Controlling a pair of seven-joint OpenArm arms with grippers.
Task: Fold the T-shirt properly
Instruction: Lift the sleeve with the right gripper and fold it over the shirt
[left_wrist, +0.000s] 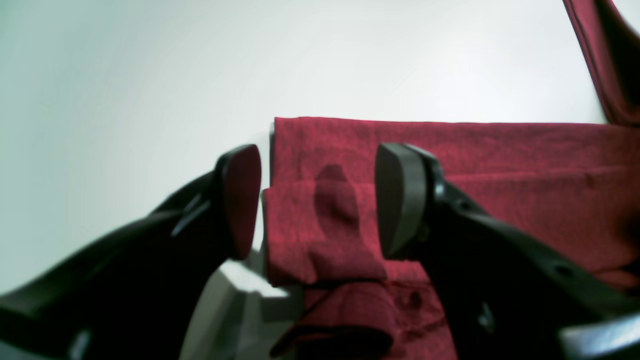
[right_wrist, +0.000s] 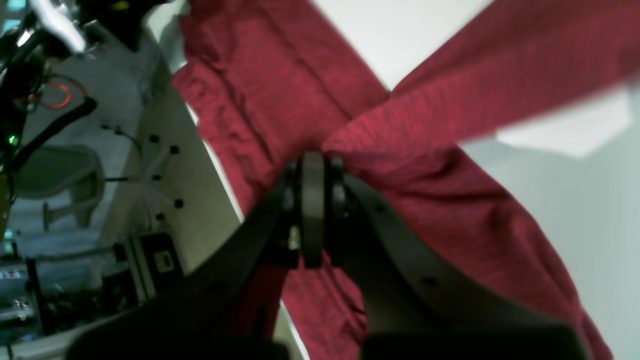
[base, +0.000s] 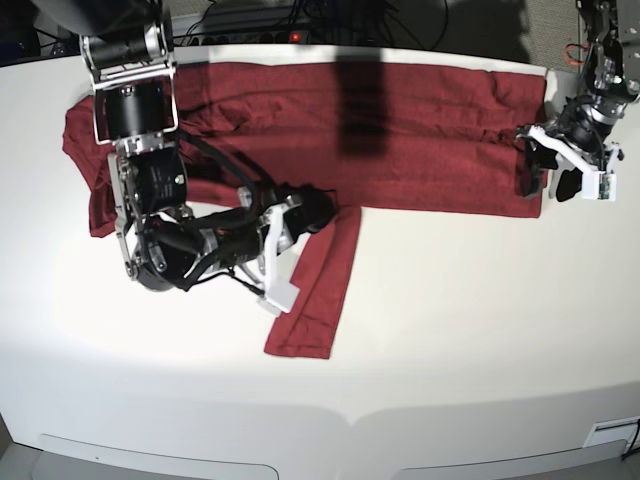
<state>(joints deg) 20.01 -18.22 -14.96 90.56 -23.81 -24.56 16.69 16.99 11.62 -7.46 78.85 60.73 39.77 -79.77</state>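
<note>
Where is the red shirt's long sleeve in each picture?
Left wrist: the sleeve hangs at the top right corner.
Right wrist: it runs from the right hand up to the top right.
Base: it lies below the right hand, pointing down.
Shared landmark: the white table.

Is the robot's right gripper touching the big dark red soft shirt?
Touching. In the right wrist view the right gripper is shut, its fingers pinching a fold of the dark red knit shirt.

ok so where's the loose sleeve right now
In the base view the T-shirt's sleeve hangs centre-left over the white table, pinched at its top by the right gripper.
</note>
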